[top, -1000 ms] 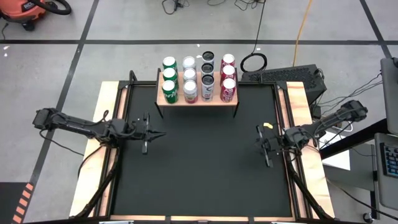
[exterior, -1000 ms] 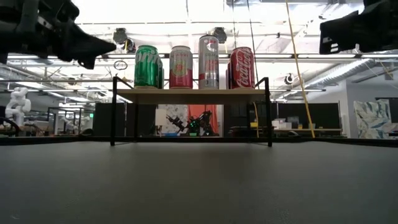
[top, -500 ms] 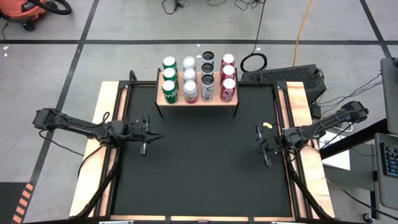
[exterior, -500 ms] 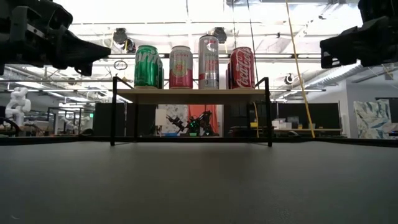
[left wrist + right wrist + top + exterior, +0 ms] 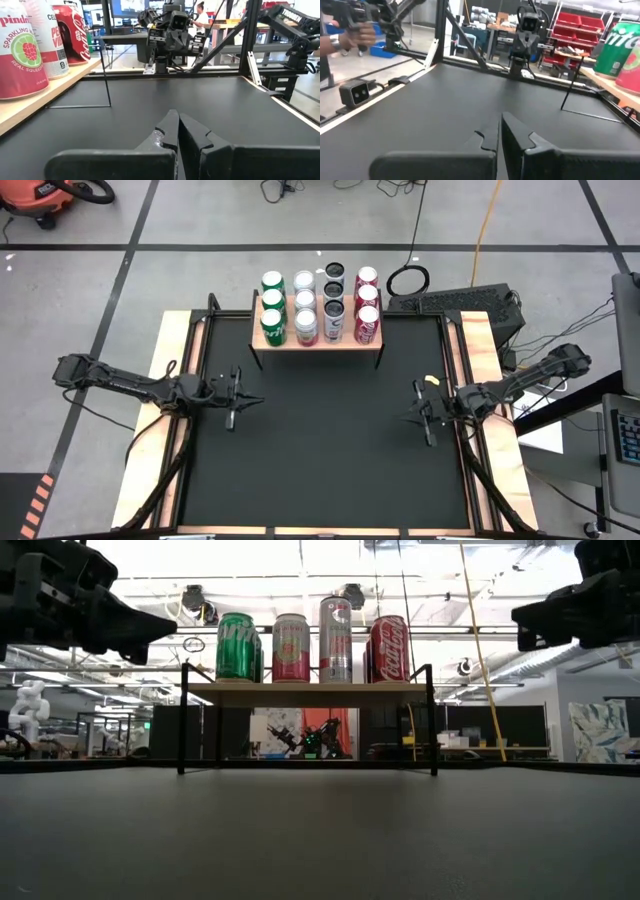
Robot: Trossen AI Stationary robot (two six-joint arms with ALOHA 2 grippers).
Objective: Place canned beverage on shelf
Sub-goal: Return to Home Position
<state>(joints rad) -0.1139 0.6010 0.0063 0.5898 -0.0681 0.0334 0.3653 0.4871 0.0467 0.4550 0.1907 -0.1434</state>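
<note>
My left gripper (image 5: 252, 397) was closed, its two dark fingers (image 5: 172, 127) pressed together with nothing between them, and it hung above the left part of the black table (image 5: 320, 460), pointing inward toward the middle. My right gripper (image 5: 413, 417) was the same: fingers meeting tip to tip, empty, raised off the right part of the table and pointing back toward the left one. The two stood well apart, facing each other across bare black surface. In the low view both showed only in the upper corners, reaching down below the level of the can tops. At the far edge of the table, between my two arms, stood the shelf (image 5: 340, 346), a light wood plank on thin black legs. Twelve cans stood upright on it in four rows running front to back, three to a row. The green cans (image 5: 272, 308) filled the leftmost row, lined up one behind another and close together. Next to them came a row of pink cans (image 5: 305, 306), then taller silver and black cans (image 5: 334, 298), then red cans (image 5: 367, 304) at the right end. From my right wrist I saw the front green can at the shelf's far end, and a person's hand (image 5: 361, 33) beyond the table's side rail, away from both arms.
</note>
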